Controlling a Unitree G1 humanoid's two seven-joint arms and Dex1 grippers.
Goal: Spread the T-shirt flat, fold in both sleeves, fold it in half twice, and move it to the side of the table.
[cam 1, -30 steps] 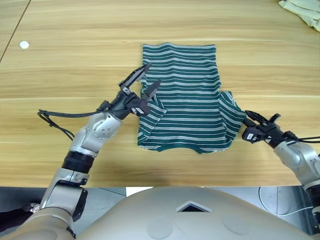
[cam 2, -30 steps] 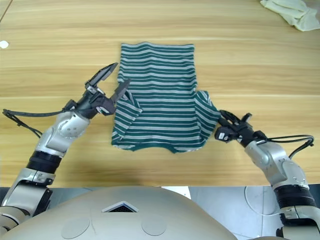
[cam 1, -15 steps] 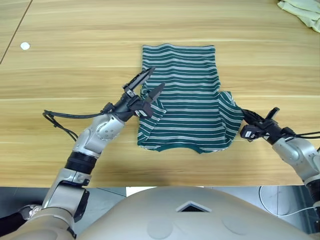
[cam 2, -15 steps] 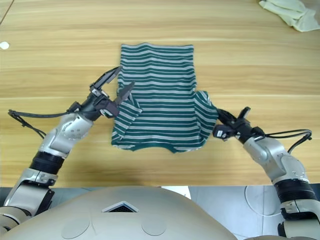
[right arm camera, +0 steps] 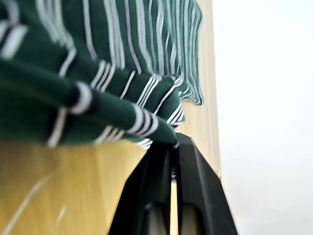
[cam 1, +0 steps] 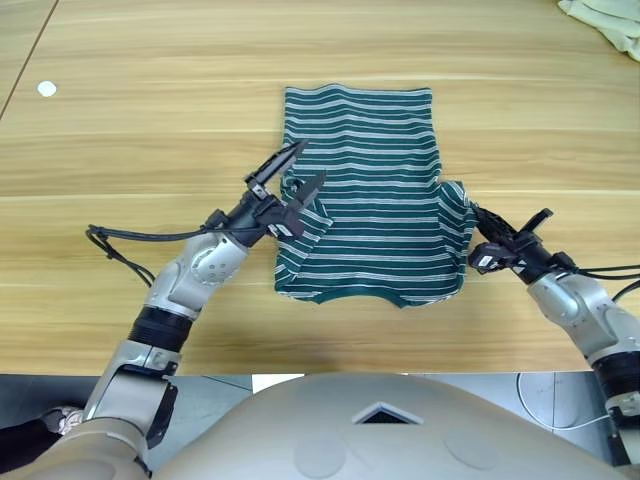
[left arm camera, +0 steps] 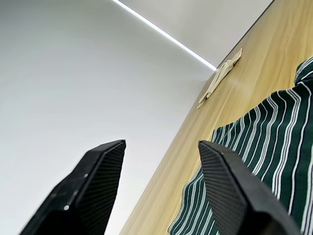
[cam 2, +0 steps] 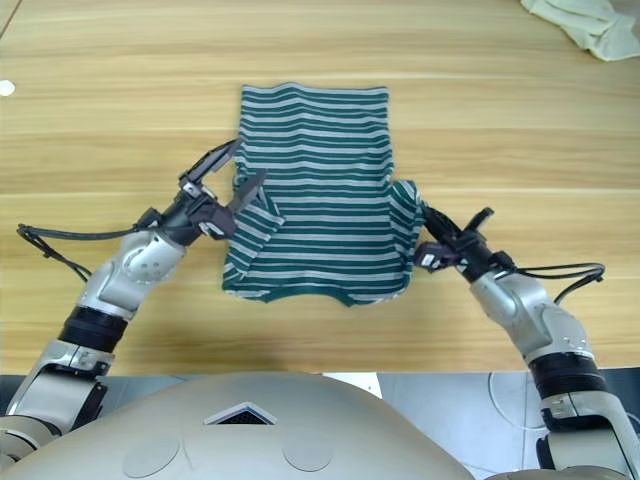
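The right tool [cam 1: 480,225] has slid in, and its nearly closed tips now seem to pinch the right sleeve [cam 1: 455,200] of the T-shirt [cam 1: 365,170] in the middle of the worktop [cam 1: 150,130], ready to fold it in; the left tool [cam 1: 313,160] hangs wide open.

The room reads as a robot test space or lab rather than a home; grounds follow. One long wood-grain table [cam 1: 150,130] of joined panels takes up the whole working area; a small white round marker [cam 1: 47,89] is fixed to its surface at the far left; a crumpled pale cloth [cam 1: 605,20] lies at the far right corner. Behind stands a plain white wall [left arm camera: 73,73], unadorned, crossed by a thin bright line [left arm camera: 161,34]; bare grey floor [cam 1: 560,395] shows below the near table edge.
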